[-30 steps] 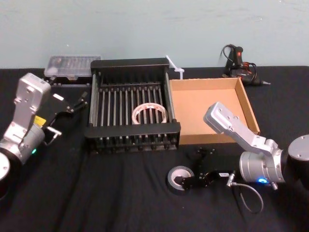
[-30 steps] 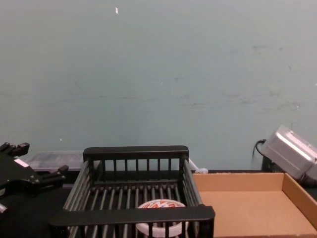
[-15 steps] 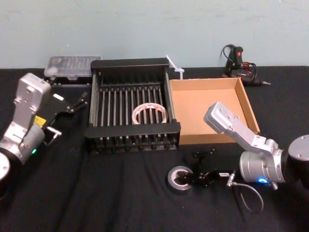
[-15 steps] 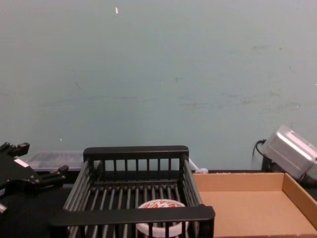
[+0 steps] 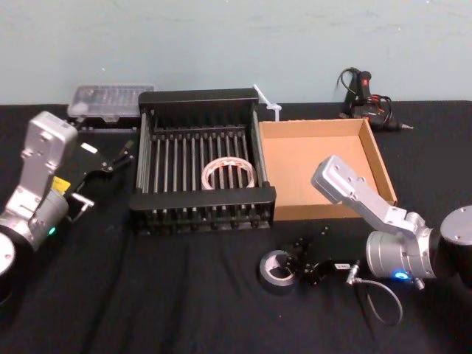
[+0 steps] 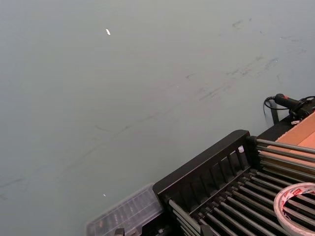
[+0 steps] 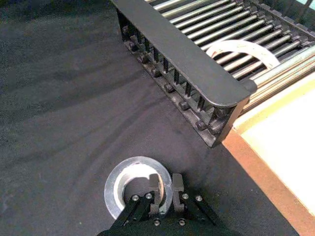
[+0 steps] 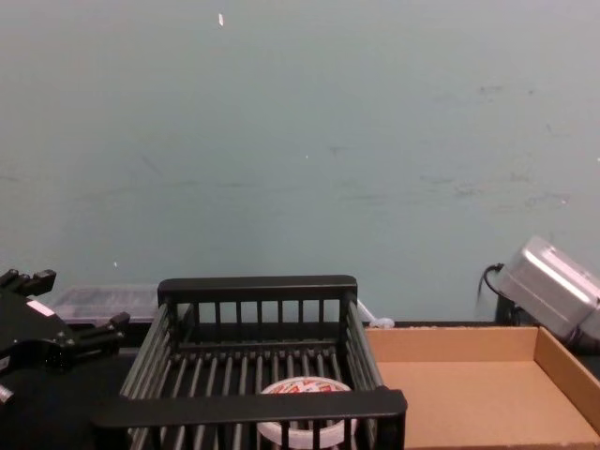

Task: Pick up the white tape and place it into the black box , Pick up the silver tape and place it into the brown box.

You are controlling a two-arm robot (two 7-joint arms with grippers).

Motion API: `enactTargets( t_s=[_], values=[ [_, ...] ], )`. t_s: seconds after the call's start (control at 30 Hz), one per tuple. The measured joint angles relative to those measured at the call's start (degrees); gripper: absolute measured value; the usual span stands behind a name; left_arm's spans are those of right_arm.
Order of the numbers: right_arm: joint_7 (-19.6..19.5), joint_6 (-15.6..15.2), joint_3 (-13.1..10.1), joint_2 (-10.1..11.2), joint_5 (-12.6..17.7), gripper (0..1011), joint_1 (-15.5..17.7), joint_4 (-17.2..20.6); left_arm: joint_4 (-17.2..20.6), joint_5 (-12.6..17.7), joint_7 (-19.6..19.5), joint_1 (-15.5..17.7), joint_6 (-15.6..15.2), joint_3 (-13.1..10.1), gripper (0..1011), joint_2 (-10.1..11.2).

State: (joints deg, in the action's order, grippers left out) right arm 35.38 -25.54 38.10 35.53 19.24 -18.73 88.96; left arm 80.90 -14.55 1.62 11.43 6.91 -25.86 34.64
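Head view: the right pincer [image 5: 299,265] gripped the rim of the silver tape [image 5: 276,268] on the black tabletop [image 5: 184,295], in front of the brown box [image 5: 317,166].
The white tape [image 5: 229,174] lay flat inside the black box [image 5: 203,199]. The left pincer [image 5: 110,158] hung beside the black box's left wall, its fingers spread and holding nothing.

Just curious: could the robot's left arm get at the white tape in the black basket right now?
Probably yes: the white tape lies flat in the open-topped black basket, nothing above it, and the left gripper waits open just outside the basket's left wall.
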Motion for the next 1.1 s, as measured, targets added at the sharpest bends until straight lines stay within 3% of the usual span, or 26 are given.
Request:
enactTargets(
  t_s=[0.2,0.57,1.1],
  values=[
    [-0.05,0.16,-0.21,0.02,0.12,162,0.17,0.04,0.0,0.0,0.0,0.0,0.0,0.0,1001,0.0],
    [-0.95,1.14,-3.07,0.5,3.2,164,1.3,1.05,0.0,0.0,0.0,0.0,0.0,0.0,1001,0.0],
    [-7.19,1.56,-8.84,-0.25,5.23,162,-0.61,-0.85,0.0,0.0,0.0,0.0,0.0,0.0,1001,0.0]
  ],
)
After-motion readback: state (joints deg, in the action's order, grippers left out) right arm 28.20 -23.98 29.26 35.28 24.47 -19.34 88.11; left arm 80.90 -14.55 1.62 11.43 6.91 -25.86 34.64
